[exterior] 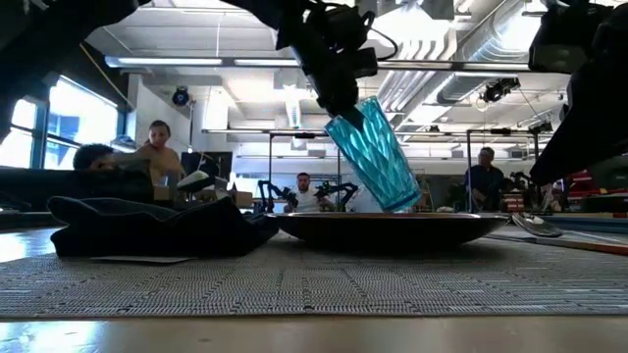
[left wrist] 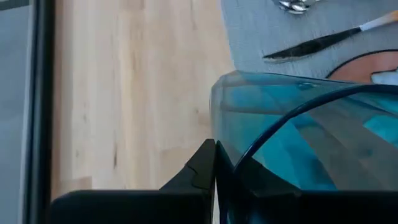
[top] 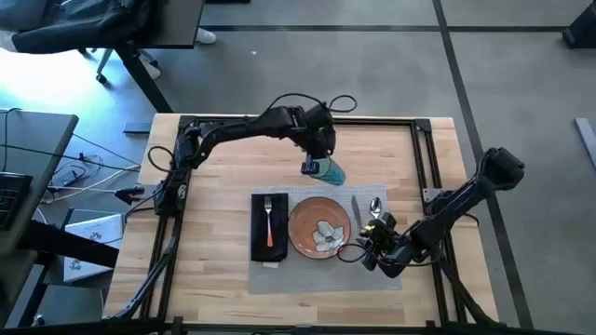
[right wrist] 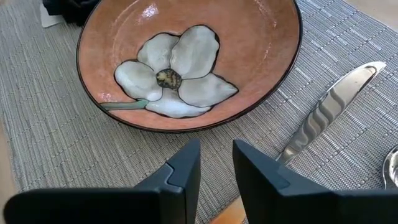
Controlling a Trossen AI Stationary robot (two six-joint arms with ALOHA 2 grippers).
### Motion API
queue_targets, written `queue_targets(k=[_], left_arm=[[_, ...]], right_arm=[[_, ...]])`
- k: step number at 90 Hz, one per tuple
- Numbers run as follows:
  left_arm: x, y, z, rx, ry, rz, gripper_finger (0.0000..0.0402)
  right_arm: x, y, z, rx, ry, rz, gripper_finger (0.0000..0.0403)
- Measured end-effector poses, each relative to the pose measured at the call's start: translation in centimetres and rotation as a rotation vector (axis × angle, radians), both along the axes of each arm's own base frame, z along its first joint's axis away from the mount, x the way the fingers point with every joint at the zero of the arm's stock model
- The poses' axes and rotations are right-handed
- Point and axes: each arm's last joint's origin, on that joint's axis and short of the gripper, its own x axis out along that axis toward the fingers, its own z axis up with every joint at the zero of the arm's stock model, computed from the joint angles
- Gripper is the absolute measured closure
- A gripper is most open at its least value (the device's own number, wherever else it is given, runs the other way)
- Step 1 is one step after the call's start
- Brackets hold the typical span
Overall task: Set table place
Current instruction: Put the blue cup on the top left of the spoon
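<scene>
1. The table (top: pixel 214 195) was seen from above as a light-wood top in a black frame, with the left arm reaching over it from the left side.
2. A black napkin (top: pixel 269 226) was laid on the left part of the grey placemat (top: pixel 279 272), and a fork (top: pixel 270 219) with an orange handle was laid on top of the napkin.
3. The orange-brown plate (top: pixel 307 228) with a white flower was set on the middle of the placemat, just beside the napkin.
4. The left gripper (top: pixel 315 160) was held past the far edge of the placemat, pinching the teal glass (top: pixel 328 171); in the low view the glass (exterior: pixel 378 157) was seen tilted and lifted above the plate's level.
5. A knife (top: pixel 355 210) and a spoon (top: pixel 374 207) were laid on the placemat to the right of the plate, side by side.
6. The right gripper (top: pixel 365 249) was held low over the placemat's right part, just beside the plate's near right rim; in its wrist view the fingers (right wrist: pixel 183 171) were seen slightly spread with nothing between them, close to the knife's handle end.
</scene>
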Motion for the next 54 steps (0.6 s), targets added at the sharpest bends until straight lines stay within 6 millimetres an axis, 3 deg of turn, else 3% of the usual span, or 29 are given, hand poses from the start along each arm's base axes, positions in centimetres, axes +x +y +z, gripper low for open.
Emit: queue_targets(k=[19,38,54], left_arm=[[0.4,0.6,-1.7,0.023,0.049,0.029,0.0401],[0.3,0.6,-1.6,0.03,0.06,0.036,0.0401],[-1.0,-0.1,-0.6,0.052,0.141,0.061,0.0401]], right_arm=[[0.0,0.0,0.0,0.0,0.0,0.0,0.0324],[0.0,0.0,0.0,-0.003,-0.004,-0.003,0.0325],[0.0,-0.1,0.0,-0.018,-0.016,-0.011,0.0325]])
